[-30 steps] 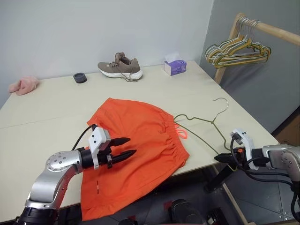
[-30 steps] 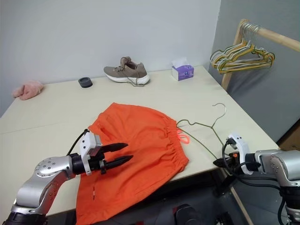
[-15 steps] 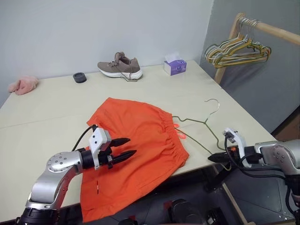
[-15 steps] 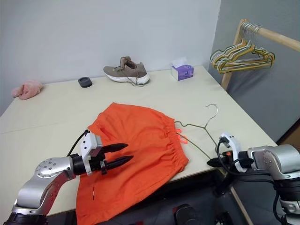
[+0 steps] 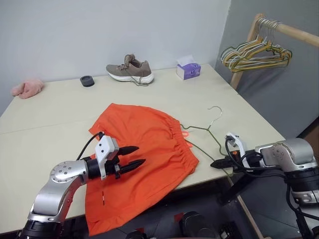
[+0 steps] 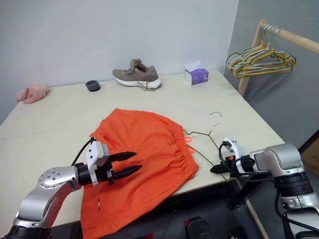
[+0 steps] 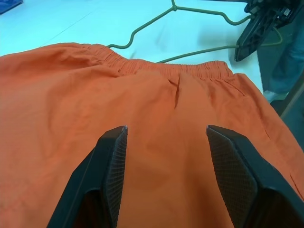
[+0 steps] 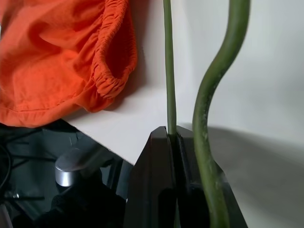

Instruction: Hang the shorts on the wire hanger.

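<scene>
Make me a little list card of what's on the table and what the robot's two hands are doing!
shorts: orange, flat on the table, one end hanging over the near edge
wire hanger: one end in at the waistband, other end pinched
right gripper: jaws shut on wire hanger
left gripper: jaws open above shorts
far side: shoe, tissue box, black ring, pink fluffy thing
rack: more hangers
</scene>
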Controlling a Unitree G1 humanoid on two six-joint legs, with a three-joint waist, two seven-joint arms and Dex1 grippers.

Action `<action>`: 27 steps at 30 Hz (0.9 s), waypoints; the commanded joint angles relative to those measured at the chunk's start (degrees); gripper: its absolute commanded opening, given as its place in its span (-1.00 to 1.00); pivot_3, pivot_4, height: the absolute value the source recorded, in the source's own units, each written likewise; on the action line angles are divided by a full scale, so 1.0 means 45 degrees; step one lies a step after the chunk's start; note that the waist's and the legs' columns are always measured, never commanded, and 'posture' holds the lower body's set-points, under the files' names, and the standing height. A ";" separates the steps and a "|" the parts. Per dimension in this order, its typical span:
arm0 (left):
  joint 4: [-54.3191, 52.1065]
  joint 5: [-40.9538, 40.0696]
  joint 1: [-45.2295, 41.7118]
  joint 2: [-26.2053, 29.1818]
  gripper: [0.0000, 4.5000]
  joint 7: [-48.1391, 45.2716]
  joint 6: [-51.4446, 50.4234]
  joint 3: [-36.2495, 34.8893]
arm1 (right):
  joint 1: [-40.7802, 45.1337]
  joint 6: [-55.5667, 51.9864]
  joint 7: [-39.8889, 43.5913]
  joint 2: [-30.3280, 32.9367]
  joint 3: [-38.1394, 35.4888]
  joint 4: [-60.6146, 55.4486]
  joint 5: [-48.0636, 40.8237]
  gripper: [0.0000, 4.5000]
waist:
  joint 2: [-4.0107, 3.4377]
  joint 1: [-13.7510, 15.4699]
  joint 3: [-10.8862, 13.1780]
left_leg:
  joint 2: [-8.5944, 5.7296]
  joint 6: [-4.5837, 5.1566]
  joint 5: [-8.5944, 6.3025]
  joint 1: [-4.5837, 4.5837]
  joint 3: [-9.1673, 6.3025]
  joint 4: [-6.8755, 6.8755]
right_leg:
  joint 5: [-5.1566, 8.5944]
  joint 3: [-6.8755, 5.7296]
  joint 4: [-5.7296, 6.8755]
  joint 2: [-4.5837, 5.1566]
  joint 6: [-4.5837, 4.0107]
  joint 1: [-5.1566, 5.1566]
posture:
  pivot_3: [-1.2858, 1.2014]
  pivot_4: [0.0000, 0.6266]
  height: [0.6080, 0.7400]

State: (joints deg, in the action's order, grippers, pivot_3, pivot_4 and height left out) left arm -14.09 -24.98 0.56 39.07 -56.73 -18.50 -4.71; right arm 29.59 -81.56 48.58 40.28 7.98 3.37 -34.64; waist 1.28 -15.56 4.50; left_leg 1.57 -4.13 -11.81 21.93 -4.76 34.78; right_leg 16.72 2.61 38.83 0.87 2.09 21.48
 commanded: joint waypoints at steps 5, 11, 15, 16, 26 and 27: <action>-0.0281 0.0033 -0.0354 0.0049 0.24 0.0066 0.0194 -0.0047 | 0.1520 0.4932 0.3079 0.0792 0.2292 0.0830 0.1753 -1.00 | -0.0004 -0.0026 0.0002 | 0.0000 0.0001 -0.0001 -0.0001 0.0006 0.0000 | -0.0001 0.0001 0.0001 0.0000 0.0002 0.0006 | -0.13 -1.00 1.00; -0.0300 0.0052 -0.0373 0.0103 0.24 0.0025 0.0196 -0.0091 | 0.2089 0.5329 0.4569 0.0856 0.2741 0.0572 0.1831 -1.00 | -0.0003 0.0012 -0.0002 | 0.0008 0.0001 -0.0001 0.0001 -0.0002 -0.0001 | -0.0036 -0.0005 0.0006 -0.0007 0.0065 0.0006 | -0.12 -1.00 1.00; -0.0317 0.0071 -0.0342 0.0140 0.24 0.0013 0.0202 -0.0119 | 0.2068 0.5454 0.4731 0.0869 0.3394 0.0436 0.2395 -1.00 | -0.0003 0.0085 -0.0002 | 0.0007 -0.0002 -0.0003 0.0004 -0.0001 -0.0001 | -0.0035 -0.0004 0.0005 -0.0007 0.0072 0.0009 | -0.12 -1.00 1.00; -0.0324 0.0079 -0.0337 0.0141 0.24 0.0015 0.0205 -0.0112 | 0.2093 0.5495 0.4617 0.0766 0.3554 0.0636 0.2608 -1.00 | -0.0004 0.0095 -0.0003 | 0.0007 -0.0002 -0.0003 0.0003 -0.0001 -0.0001 | -0.0035 -0.0004 0.0006 -0.0007 0.0072 0.0010 | -0.12 -1.00 1.00; -0.0448 0.0133 -0.0425 0.0146 0.24 0.0067 0.0126 -0.0046 | 0.3542 0.6609 0.3791 -0.1063 0.3957 0.3733 0.4527 -1.00 | -0.0013 0.0099 -0.0008 | 0.0007 -0.0002 -0.0002 -0.0006 -0.0001 0.0006 | -0.0047 0.0000 0.0021 -0.0008 0.0090 0.0006 | -0.11 -1.00 1.00; -0.0469 0.0129 -0.0438 0.0143 0.24 0.0079 0.0104 -0.0041 | 0.3673 0.6612 0.3873 -0.1213 0.3931 0.3886 0.4555 -1.00 | -0.0013 0.0113 -0.0010 | 0.0007 -0.0002 -0.0002 -0.0003 0.0000 0.0005 | -0.0047 0.0001 0.0021 -0.0008 0.0089 0.0007 | -0.11 -1.00 1.00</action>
State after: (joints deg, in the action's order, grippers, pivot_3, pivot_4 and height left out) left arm -14.16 -24.30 -0.56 39.19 -56.78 -18.46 -4.50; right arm 44.22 -52.80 65.20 35.22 26.07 20.67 -14.56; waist 1.23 -15.06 4.46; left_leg 1.60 -4.14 -11.82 21.92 -4.76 34.80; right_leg 16.51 2.61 38.92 0.83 2.48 21.52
